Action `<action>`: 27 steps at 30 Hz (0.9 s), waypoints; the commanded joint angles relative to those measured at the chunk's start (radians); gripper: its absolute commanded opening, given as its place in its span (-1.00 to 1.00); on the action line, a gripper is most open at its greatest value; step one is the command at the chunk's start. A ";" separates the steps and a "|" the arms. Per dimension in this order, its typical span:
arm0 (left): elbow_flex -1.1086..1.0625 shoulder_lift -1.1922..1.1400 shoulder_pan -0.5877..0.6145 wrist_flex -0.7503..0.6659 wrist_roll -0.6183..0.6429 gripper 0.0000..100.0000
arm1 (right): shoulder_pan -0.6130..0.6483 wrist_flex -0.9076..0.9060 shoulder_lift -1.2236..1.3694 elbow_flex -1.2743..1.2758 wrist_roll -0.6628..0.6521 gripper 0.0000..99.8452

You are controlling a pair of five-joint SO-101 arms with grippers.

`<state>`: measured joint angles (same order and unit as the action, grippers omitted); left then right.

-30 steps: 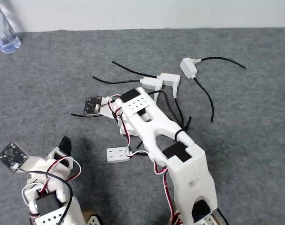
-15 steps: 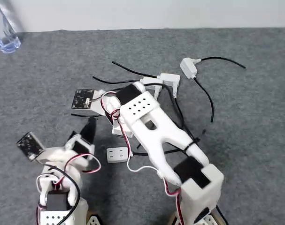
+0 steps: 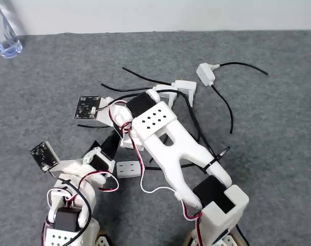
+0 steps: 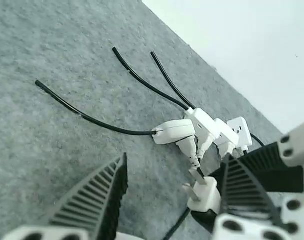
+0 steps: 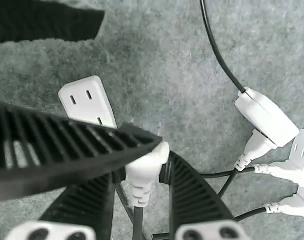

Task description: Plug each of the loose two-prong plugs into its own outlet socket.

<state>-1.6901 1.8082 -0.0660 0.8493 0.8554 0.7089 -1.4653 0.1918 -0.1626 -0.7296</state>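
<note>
Right gripper (image 5: 141,162) is clamped on a white plug (image 5: 144,172), held well above the grey mat (image 5: 157,75) and just beside the loose socket (image 5: 86,102). Plug's two prongs are bare, not in anything. Left gripper (image 4: 169,200) is part open with nothing in it, close to that held plug. Cluster (image 3: 182,88) of white plugs and sockets with black cords sits past the right arm. Far plug (image 3: 206,74) lies apart from the cluster, cord (image 3: 242,65) trailing off.
</note>
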 commanded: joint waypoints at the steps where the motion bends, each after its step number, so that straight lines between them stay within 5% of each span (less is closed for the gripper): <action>1: 0.007 0.006 -0.012 -0.023 0.011 -0.43 | 0.025 0.010 -0.067 -0.023 0.028 -0.98; 27: 0.007 0.009 -0.015 0.023 0.006 -0.43 | 0.093 -0.127 -0.357 -0.021 0.051 -0.98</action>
<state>-1.6870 1.8098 -0.0767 0.8661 0.8615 0.7917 -1.5896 -0.1074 -0.1611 -0.6897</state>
